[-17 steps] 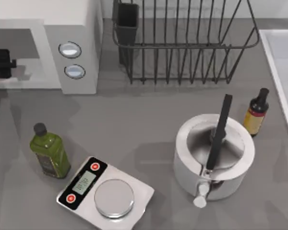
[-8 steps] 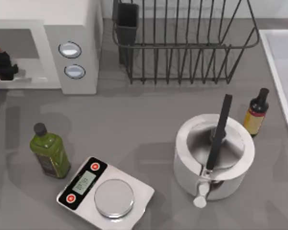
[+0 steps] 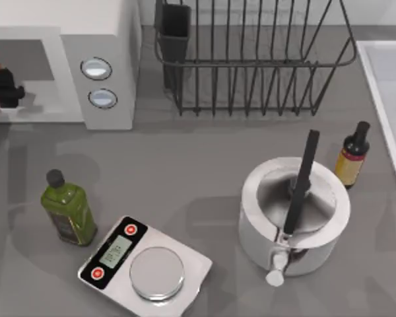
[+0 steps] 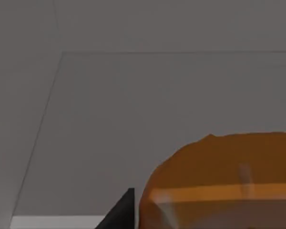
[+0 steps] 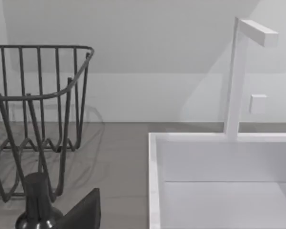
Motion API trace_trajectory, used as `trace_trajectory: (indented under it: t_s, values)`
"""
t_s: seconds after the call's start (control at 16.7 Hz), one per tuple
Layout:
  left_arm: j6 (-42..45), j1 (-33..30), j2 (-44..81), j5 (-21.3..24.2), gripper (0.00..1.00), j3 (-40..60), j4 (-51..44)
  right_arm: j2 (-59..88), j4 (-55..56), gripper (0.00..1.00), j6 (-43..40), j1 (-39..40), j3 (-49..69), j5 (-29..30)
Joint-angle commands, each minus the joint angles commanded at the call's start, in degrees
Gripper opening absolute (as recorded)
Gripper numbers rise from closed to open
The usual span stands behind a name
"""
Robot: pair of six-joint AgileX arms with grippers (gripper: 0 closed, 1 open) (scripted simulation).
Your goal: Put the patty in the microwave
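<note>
The patty (image 4: 224, 181) is being held right up against the left wrist camera, clenched in the left pincer (image 3: 3, 89) inside the cavity of the microwave (image 3: 59, 59), so the placing step looks nearly done. Next it's probably being set down on the cavity floor and let go, then the arm backed out without clipping the frame. Around it, a grey tabletop (image 3: 198, 165) is carrying a scale (image 3: 145, 267), an olive-green bottle (image 3: 67, 210), a wire rack (image 3: 251, 59) and a pot (image 3: 294, 214).
</note>
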Motion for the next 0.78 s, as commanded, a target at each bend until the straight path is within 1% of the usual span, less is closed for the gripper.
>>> trace_trajectory:
  t_s: [0.3,0.78]
  values:
    - [0.0,-0.6,3.9,-0.2,0.00,9.0,-3.4,0.0,0.0,1.00,0.0,0.0,0.0,0.0]
    - [-0.7,-2.1,14.7,-1.4,0.00,30.8,-12.2,0.0,0.0,1.00,0.0,0.0,0.0,0.0]
